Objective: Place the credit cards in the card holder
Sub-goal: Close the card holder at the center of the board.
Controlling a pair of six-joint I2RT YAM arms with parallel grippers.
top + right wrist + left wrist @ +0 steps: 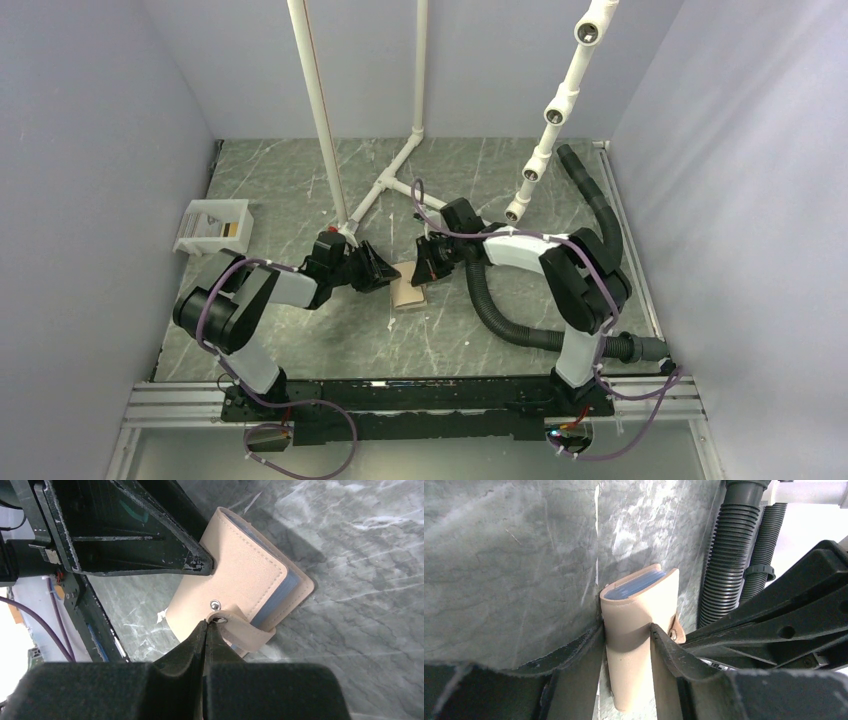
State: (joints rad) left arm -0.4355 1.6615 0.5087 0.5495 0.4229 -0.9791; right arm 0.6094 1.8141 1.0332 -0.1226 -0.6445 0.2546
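Observation:
The tan card holder (408,290) lies folded on the marble table between the two arms. My left gripper (626,627) is shut on the card holder (634,605) across its folded spine, and bluish pocket edges show at its far end. My right gripper (206,622) is shut, its tips touching the snap end of the closing tab (247,632), just beside the stud on the card holder (240,570). From above, the left gripper (383,270) and the right gripper (428,270) meet over the holder. I make out no credit cards.
A white tray (213,226) stands at the far left with a dark-golden patch in it, too small to identify. White pipes (325,130) rise behind the arms. A black corrugated hose (500,310) curves around the right arm and passes close to the holder (724,560).

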